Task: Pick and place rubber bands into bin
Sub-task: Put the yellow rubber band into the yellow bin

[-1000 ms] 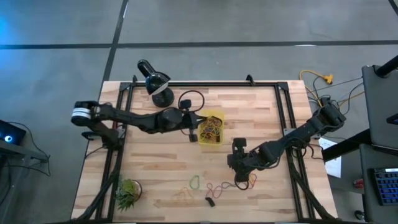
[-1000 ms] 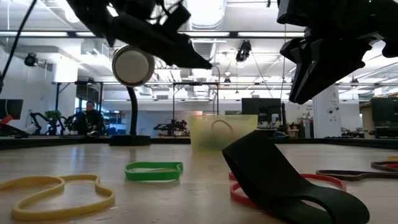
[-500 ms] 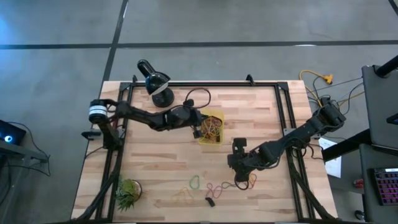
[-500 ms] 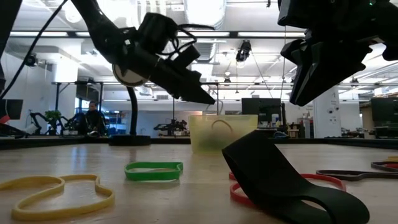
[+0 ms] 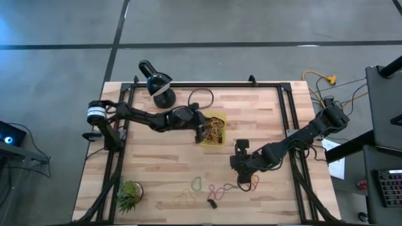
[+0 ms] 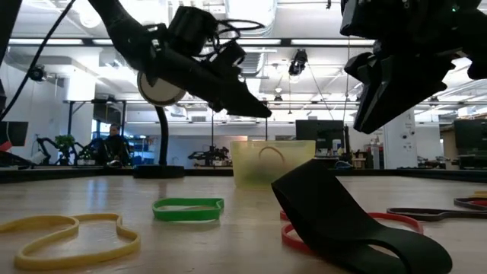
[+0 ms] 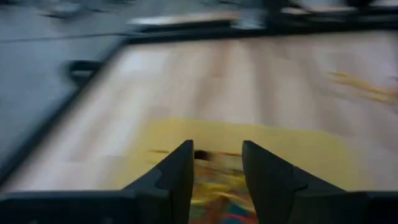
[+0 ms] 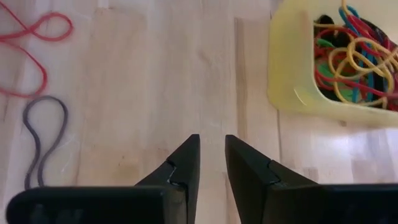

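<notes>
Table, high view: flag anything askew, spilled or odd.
Nothing looks damaged or spilled. The bin sits slightly skewed to the table's edges, with the left gripper over it. Several rubber bands lie loose near the front edge, beside the right gripper; expected mid-task.

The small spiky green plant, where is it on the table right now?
In the high view, the small spiky green plant stands at the table's near-left corner, left of the loose yellow rubber band, far from the bright yellow plastic bin.
</notes>
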